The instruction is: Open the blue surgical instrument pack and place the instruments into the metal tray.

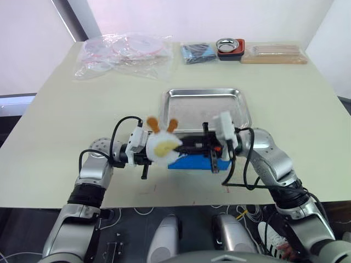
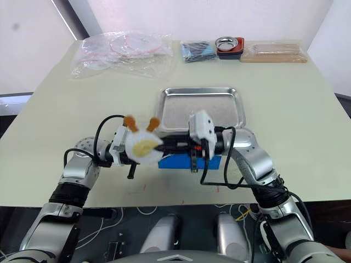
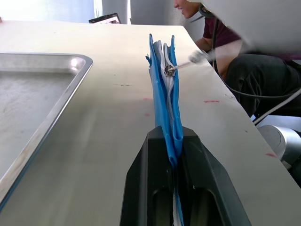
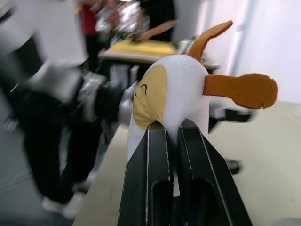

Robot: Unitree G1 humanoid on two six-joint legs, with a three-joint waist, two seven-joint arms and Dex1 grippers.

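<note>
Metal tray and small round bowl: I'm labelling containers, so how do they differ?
The large shiny rectangular steel tray is shallow and lies directly on the table; the small round metal bowl sits in a red holder at the far edge. Both are shiny metal.

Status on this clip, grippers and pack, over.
Left gripper shut on the blue pack, held on edge beside the metal tray. Right gripper shut on a plush charm. Tray empty.

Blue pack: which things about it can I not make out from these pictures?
- Its contents: in the left wrist view, the blue surgical instrument pack is hidden inside by its own folded fabric.
- Its left end: in the eye views, a white plush toy covers it.
- Its near end: in the left wrist view, it is clamped in the left gripper.
</note>
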